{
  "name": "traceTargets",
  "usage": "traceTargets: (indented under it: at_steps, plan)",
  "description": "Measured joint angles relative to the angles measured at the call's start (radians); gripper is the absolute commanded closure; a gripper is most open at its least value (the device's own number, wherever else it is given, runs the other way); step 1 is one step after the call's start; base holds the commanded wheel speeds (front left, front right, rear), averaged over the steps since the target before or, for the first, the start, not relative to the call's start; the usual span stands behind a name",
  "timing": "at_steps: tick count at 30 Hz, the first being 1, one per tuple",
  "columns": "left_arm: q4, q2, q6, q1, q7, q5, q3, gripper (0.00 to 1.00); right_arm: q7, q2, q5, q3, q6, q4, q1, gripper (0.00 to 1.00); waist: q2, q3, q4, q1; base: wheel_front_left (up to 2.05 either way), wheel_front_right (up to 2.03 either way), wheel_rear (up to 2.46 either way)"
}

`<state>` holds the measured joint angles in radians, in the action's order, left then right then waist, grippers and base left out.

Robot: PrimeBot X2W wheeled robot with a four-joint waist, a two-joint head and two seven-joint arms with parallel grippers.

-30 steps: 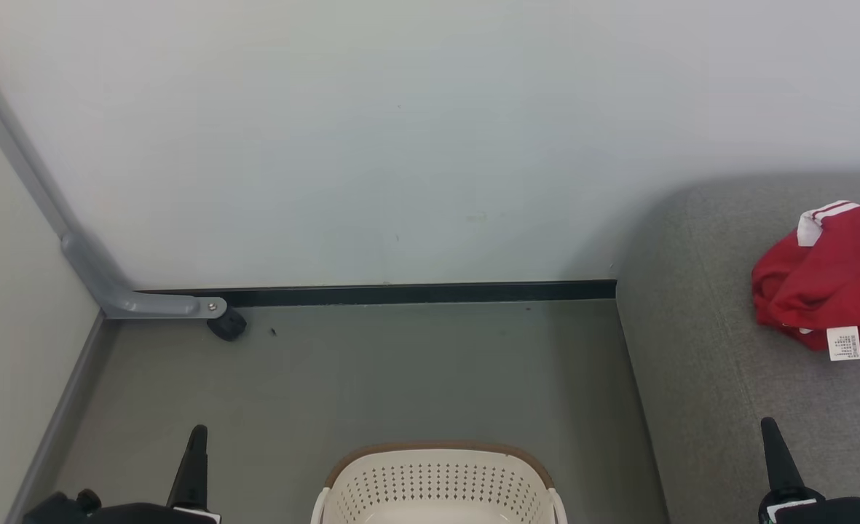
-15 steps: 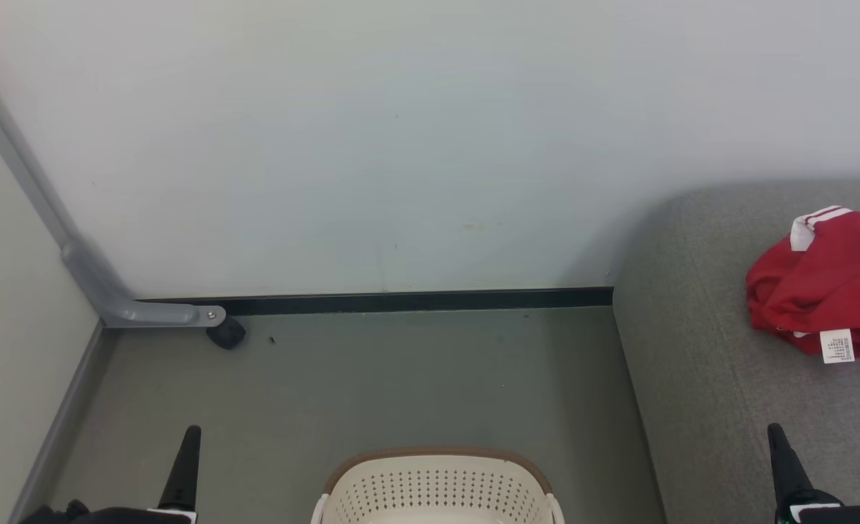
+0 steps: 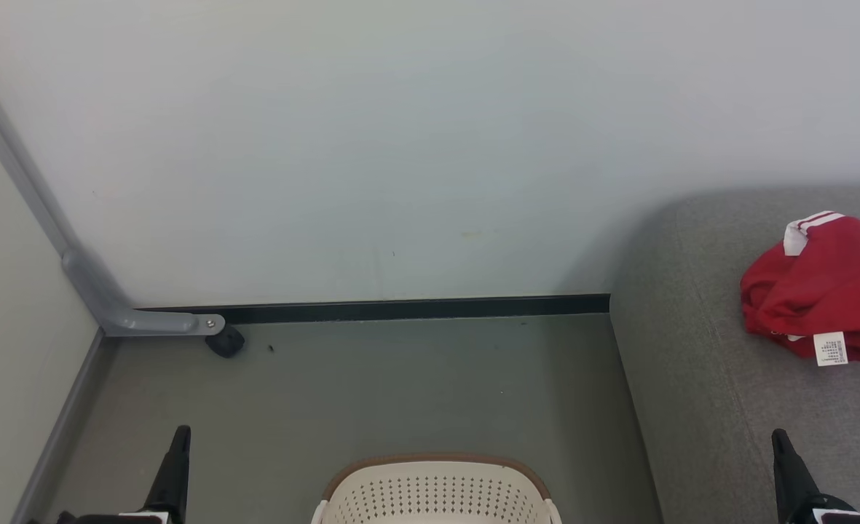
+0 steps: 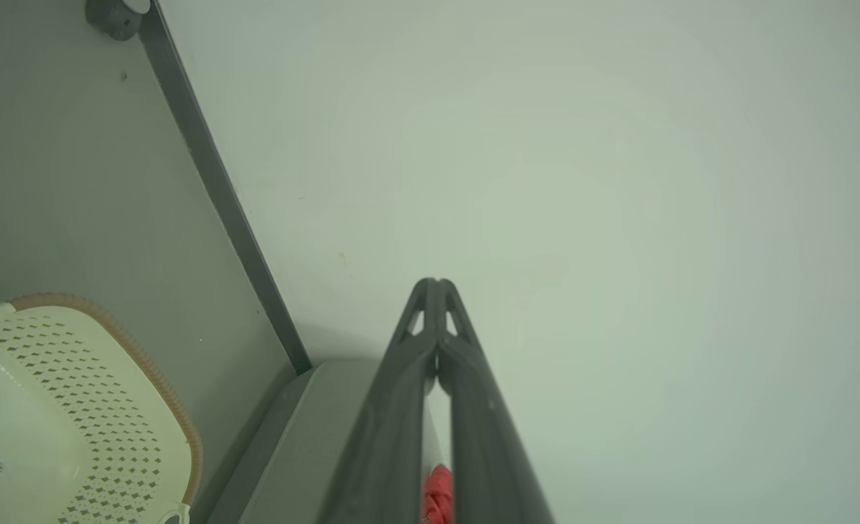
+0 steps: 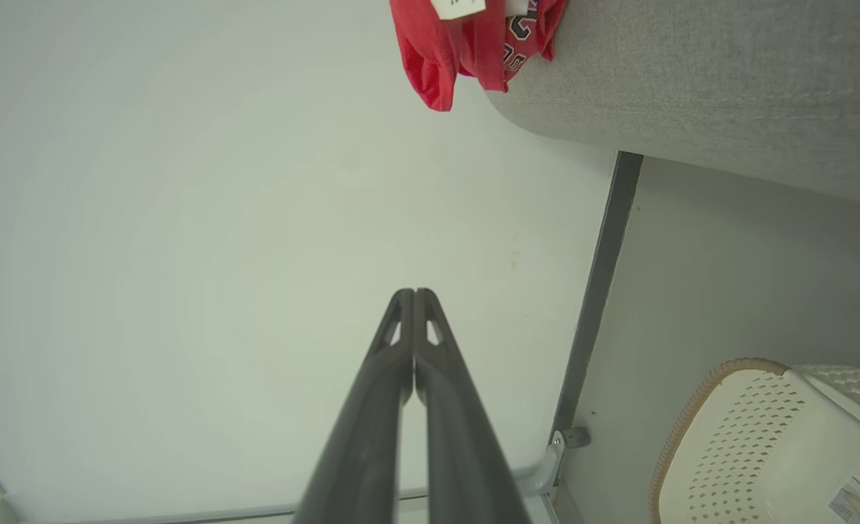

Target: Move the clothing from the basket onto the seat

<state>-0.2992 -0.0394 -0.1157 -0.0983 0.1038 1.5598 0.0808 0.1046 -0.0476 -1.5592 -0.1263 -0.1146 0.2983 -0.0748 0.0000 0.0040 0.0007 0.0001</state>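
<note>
We see red fabric clothing [image 3: 819, 291] with white striped trim heaped on the grey upholstered sofa [image 3: 699, 364] at right, cream perforated plastic basket [image 3: 437, 487] near centre, left gripper [image 4: 435, 282] and right gripper [image 5: 413, 292], all 2 pinched closed, empty

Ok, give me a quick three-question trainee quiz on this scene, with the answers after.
1. True or false: the crumpled red fabric clothing with white striped trim lies on the large grey upholstered sofa.
2. The cream perforated plastic basket with the brown rim stands on: A the sofa, B the floor, C a shelf.
3. Fill in: the left gripper and right gripper both have their long dark fingers ____.
Key: 1 true; 2 B; 3 shut.
</note>
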Motion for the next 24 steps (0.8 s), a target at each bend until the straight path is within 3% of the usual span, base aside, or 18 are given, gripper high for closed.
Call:
traceTargets:
  at_steps: [24]
  plan:
    - [-0.001,0.001,-0.008,0.000,0.009,0.040,0.006,1.00,0.009,0.004,-0.035,-0.010,0.000,0.002,-0.003,1.00,0.0000,-0.002,-0.001,0.0000,0.00,0.00,0.00]
